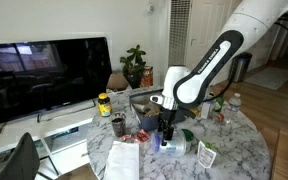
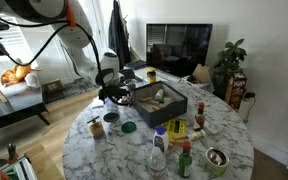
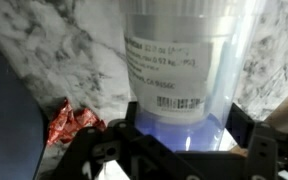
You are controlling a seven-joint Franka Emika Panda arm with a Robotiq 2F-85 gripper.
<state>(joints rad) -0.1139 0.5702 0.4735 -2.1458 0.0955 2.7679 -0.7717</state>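
Note:
In the wrist view a wide clear plastic jar (image 3: 174,60) with a white printed label and a blue end stands between the black fingers (image 3: 119,140) and fills the whole gap. My gripper (image 3: 180,132) is shut on this jar, with both fingers against its sides. In both exterior views the gripper (image 1: 165,127) (image 2: 112,97) is low over the round marble table (image 1: 239,152) (image 2: 94,150), near its edge. The jar itself can be made out there too.
A crumpled red wrapper (image 3: 69,122) lies by the jar. The table also carries a yellow-lidded bottle (image 1: 104,103), a can (image 1: 118,125), white paper (image 1: 124,160), a black box (image 2: 159,100), a green lid (image 2: 128,127) and several bottles (image 2: 184,160). A TV (image 1: 44,70) and a plant (image 1: 134,65) stand behind.

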